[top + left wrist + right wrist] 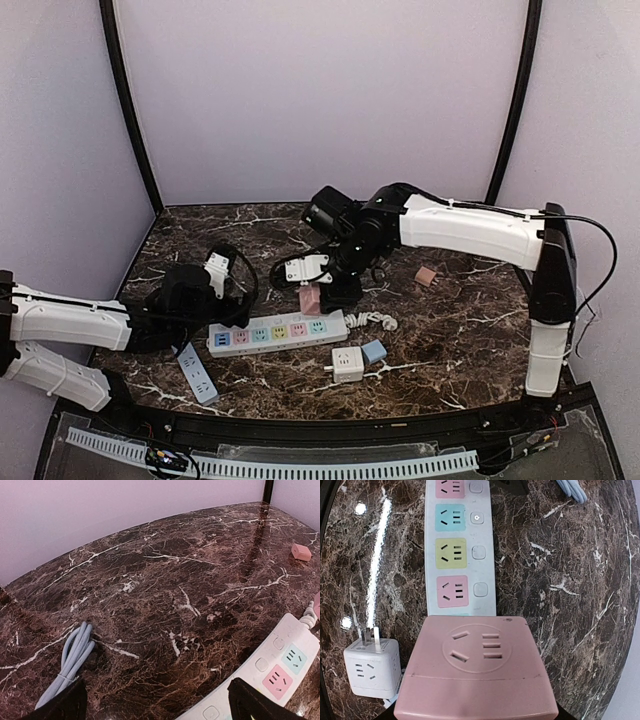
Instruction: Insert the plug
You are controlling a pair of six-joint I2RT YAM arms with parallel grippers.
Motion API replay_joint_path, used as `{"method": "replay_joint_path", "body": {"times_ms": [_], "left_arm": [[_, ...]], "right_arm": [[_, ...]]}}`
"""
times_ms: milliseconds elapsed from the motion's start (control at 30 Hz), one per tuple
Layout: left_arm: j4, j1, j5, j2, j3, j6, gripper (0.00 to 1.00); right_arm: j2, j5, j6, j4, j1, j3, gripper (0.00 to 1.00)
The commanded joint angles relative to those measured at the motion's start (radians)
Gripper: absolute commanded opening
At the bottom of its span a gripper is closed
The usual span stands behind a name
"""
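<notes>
My right gripper (322,288) is shut on a pink cube plug adapter (309,298) and holds it above the right end of the white power strip (278,331). In the right wrist view the cube (480,670) fills the bottom, its socket face towards the camera, and the strip (457,550) with its pink, yellow and blue sockets runs away beyond it. The gripper's own fingers are hidden behind the cube. My left gripper (215,300) is open by the strip's left end. In the left wrist view its fingers (255,702) are spread wide, one of them over the strip (270,675).
A white cube adapter (347,364) with its prongs to the left and a blue cube (374,351) lie in front of the strip. A small pink cube (427,276) sits at the back right. A blue strip (197,372) with a bundled blue cable (70,660) lies at the left.
</notes>
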Motion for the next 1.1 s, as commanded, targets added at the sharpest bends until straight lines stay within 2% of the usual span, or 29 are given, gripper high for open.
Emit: {"method": "replay_joint_path", "body": {"times_ms": [0,433,1067], "left_arm": [[-0.012,0.005,-0.014,-0.049,-0.04,-0.048,0.99],[-0.05,0.004,-0.031,-0.147,-0.101,-0.048,0.99],[-0.041,0.004,-0.031,-0.162,-0.115,-0.042,0.98]], "right_arm": [[0.047,0.059,0.025,-0.061,0.032,0.066,0.0],[0.123,0.112,0.016,-0.128,0.054,0.099,0.0],[0.211,0.145,0.019,-0.173,0.055,0.145,0.0]]}}
